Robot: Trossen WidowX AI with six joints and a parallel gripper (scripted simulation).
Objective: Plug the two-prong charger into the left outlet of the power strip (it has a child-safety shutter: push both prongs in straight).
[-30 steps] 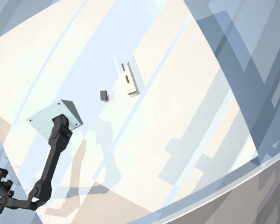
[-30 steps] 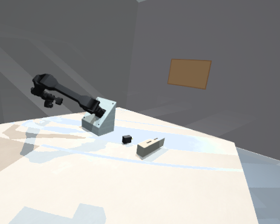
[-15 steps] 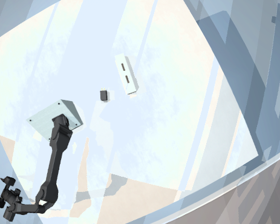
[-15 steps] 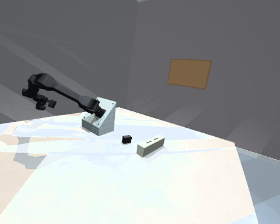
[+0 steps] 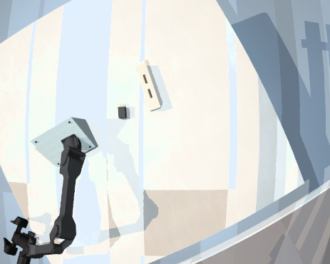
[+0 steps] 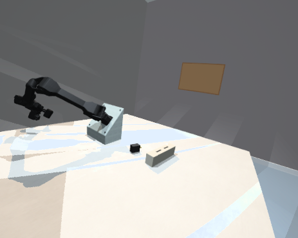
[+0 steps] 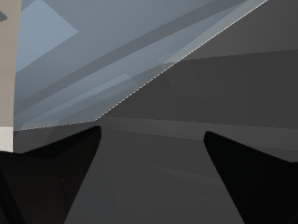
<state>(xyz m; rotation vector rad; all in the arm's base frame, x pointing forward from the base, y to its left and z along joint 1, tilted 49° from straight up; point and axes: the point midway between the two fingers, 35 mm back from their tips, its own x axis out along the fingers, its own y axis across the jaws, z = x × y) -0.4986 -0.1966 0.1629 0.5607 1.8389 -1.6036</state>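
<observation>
The small black two-prong charger [image 5: 122, 112] [image 6: 134, 148] lies on the table, its prongs toward the far side in the top view. The cream power strip [image 5: 150, 86] [image 6: 160, 155] with two dark outlets lies just beside it. My gripper [image 5: 14, 235] [image 6: 38, 110] [image 7: 154, 133] is open and empty. It hangs far from both, out past the table's edge on the other side of the arm's base. The wrist view shows only the two dark fingers against wall and floor, and a strip of the table at the left edge; charger and strip are out of that view.
The arm's grey wedge-shaped base [image 5: 65, 137] [image 6: 110, 128] stands on the table [image 5: 203, 143] [image 6: 151, 199] between the gripper and the charger. A brown panel [image 6: 201, 78] hangs on the far wall.
</observation>
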